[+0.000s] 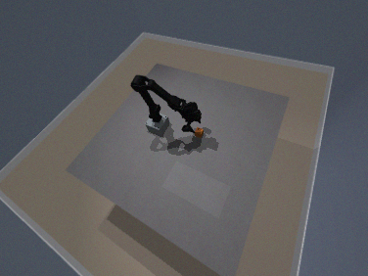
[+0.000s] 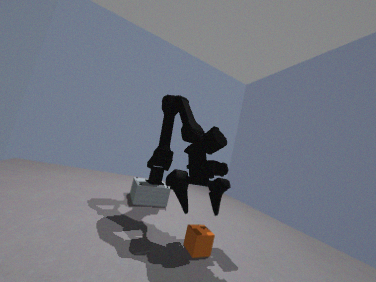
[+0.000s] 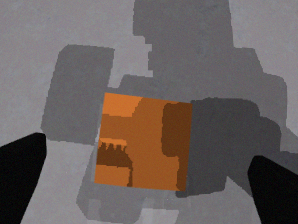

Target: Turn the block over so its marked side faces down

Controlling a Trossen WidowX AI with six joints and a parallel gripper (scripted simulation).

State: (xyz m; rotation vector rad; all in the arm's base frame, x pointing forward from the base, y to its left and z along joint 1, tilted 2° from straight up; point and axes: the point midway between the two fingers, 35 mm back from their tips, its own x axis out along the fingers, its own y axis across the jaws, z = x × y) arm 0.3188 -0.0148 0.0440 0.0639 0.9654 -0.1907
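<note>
The orange block rests flat on the grey table. In the wrist view its top face is plain orange with dark arm shadows across it. I cannot make out a mark on any face that shows; its underside and far sides are hidden. My gripper is open and empty, pointing down. Its fingertips are a little above the block in the exterior view. In the wrist view the fingers stand to the left and right of the block, with a gap on each side.
The arm's pale grey base stands behind the block. A lighter rectangular patch shows on the table in the top view. Shadows of the arm lie around the block. Walls surround the area, well away from the arm.
</note>
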